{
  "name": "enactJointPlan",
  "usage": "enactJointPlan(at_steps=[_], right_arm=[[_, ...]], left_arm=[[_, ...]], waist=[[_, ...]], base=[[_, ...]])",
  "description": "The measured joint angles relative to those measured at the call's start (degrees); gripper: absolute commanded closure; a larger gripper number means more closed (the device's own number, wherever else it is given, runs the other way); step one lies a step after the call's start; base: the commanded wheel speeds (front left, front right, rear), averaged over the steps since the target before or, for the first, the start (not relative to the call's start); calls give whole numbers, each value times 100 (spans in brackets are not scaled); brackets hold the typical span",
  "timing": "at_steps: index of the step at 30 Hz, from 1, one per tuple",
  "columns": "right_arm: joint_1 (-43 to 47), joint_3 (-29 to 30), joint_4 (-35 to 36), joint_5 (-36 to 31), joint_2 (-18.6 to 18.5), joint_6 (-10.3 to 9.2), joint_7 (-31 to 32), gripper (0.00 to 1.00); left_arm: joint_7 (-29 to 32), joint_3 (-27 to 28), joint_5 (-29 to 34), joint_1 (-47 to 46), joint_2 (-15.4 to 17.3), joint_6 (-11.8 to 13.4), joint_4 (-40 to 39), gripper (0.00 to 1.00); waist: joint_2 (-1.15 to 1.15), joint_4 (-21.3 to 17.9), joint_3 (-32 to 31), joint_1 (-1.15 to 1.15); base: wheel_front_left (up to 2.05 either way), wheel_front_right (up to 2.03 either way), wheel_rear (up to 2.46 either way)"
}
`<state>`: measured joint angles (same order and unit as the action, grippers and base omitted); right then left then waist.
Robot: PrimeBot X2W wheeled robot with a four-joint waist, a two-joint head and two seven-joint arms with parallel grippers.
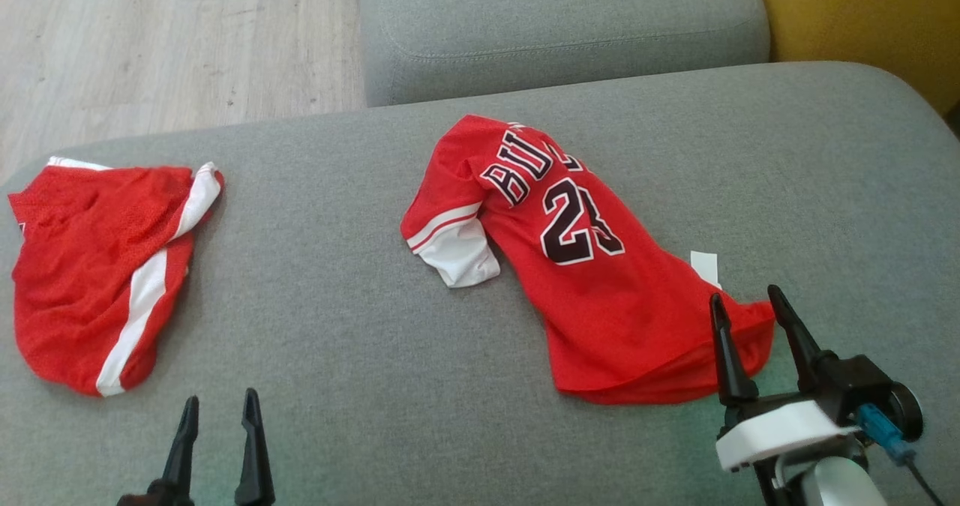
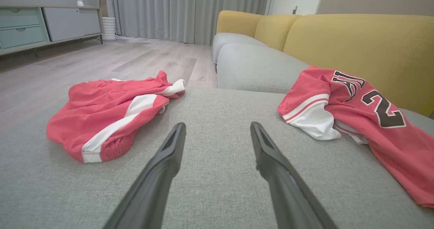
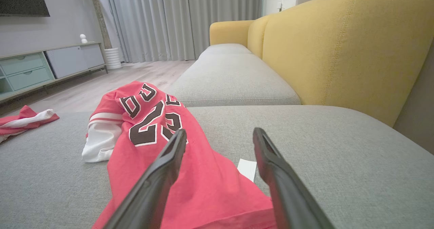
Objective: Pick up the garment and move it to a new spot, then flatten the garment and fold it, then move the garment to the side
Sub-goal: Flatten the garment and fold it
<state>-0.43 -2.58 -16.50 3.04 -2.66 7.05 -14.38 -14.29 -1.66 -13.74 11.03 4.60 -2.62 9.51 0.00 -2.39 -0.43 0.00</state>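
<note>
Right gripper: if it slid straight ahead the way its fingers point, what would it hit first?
Probably the red jersey: its lower hem lies under and between the fingers of the open right gripper. Height above the cloth is unclear; it might skim over onto the grey sofa cushion.

Left gripper sitting low at lower left of head view, pointing up, jaws gaping wide, gripping nothing. Right gripper reaching further forward, jaws likewise gaping wide, gripping nothing.
</note>
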Motion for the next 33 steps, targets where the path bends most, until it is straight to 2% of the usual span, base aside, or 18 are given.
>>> enactJointPlan(at_steps=[11,17,23,33], right_arm=[[-1,-56,-31,9,0,0,0,0],[-25,-189,-25,75,0,0,0,0],[-153,-302,148,136,0,0,0,0],[-562,-467,601,320,-1,0,0,0]], left_arm=[[0,142,135,-6,-82,-201,122,0],[0,93,286,-59,-90,-315,188,0],[-2,-527,501,-684,-66,-404,360,0],[216,-2535,554,-2412,-122,-497,1113,0]], waist=[[0,-40,1,0],[0,-228,34,0],[0,-633,122,0],[0,-1576,526,1]], base=[[0,0,0],[0,0,0],[0,0,0],[0,0,0]])
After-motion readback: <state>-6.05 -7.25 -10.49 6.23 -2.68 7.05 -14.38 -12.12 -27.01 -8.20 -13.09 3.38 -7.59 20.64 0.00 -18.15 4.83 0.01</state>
